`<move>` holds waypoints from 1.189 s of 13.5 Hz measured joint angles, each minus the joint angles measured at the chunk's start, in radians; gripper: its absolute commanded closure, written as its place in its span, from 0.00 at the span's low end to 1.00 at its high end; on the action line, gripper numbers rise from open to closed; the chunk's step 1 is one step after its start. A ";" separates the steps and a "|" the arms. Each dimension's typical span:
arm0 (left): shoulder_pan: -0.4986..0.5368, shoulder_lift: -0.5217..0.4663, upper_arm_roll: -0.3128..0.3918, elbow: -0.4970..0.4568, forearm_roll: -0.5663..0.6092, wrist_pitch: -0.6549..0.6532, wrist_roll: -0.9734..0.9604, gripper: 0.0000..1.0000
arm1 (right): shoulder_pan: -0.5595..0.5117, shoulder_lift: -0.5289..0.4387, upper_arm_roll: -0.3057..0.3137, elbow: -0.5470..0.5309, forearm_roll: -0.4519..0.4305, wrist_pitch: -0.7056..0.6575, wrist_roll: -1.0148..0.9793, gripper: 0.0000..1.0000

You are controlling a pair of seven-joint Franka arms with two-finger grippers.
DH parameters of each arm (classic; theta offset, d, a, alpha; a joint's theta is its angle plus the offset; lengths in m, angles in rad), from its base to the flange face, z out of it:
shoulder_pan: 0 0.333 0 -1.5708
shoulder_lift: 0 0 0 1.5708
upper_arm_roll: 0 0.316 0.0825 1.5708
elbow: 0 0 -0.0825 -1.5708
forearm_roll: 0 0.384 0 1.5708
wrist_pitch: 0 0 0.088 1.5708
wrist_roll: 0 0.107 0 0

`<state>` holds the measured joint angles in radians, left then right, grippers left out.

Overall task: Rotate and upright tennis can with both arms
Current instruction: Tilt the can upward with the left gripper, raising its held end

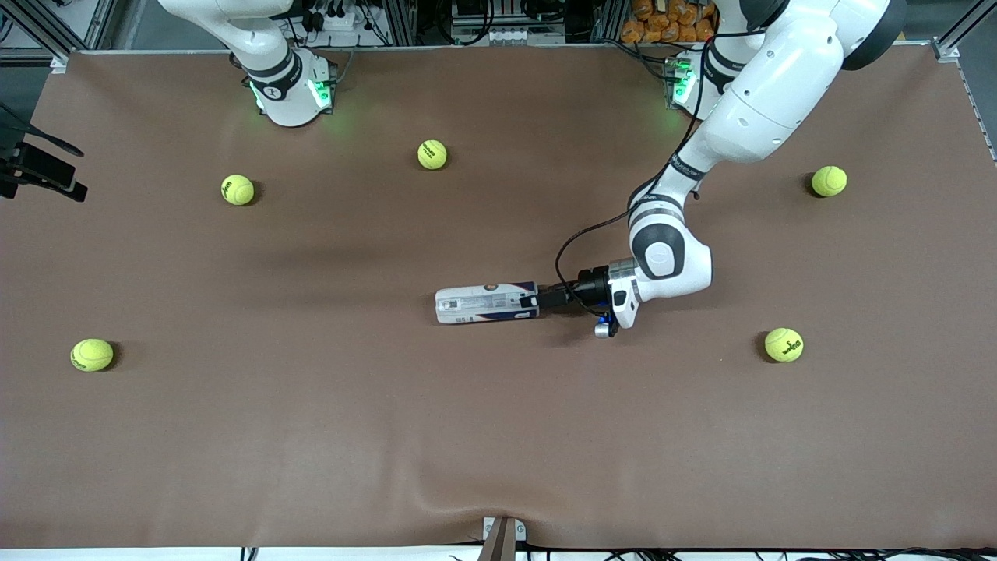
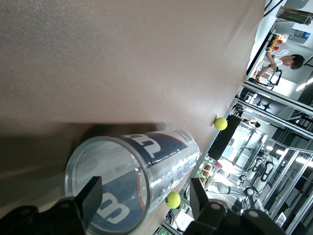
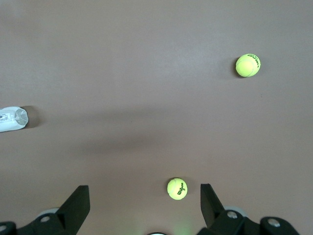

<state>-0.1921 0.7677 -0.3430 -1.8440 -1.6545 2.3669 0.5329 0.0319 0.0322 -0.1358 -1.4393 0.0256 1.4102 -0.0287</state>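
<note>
The tennis can [image 1: 487, 304] lies on its side in the middle of the brown table, its length running along the table. My left gripper [image 1: 532, 300] is at the can's end toward the left arm's end of the table. In the left wrist view the tennis can [image 2: 132, 166] shows its round clear end; my left gripper [image 2: 145, 193] is open, one finger in front of that end, the other clear of the can's wall. My right gripper [image 3: 144, 198] hangs open and empty high over the table. The tennis can [image 3: 11, 119] shows at that view's edge.
Several yellow-green tennis balls lie scattered: two [image 1: 432, 154] [image 1: 237, 189] nearer the robots' bases, one [image 1: 92, 354] toward the right arm's end, two [image 1: 829, 181] [image 1: 783, 344] toward the left arm's end. The right arm's base [image 1: 288, 86] stands at the table's edge.
</note>
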 measured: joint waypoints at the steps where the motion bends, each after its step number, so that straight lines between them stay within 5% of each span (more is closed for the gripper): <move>1: 0.001 0.006 0.000 0.004 0.000 0.000 0.000 0.48 | 0.000 0.000 -0.001 0.000 0.000 0.000 -0.001 0.00; 8: 0.002 0.013 0.000 0.040 -0.004 -0.001 -0.011 0.97 | 0.008 0.000 0.001 -0.029 -0.010 0.010 -0.005 0.00; 16: 0.014 0.008 0.001 0.157 -0.005 -0.015 -0.225 1.00 | 0.009 0.000 0.007 -0.039 -0.011 0.026 -0.006 0.00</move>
<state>-0.1783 0.7758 -0.3420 -1.6874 -1.6598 2.3515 0.3079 0.0406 0.0323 -0.1286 -1.4788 0.0144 1.4366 -0.0348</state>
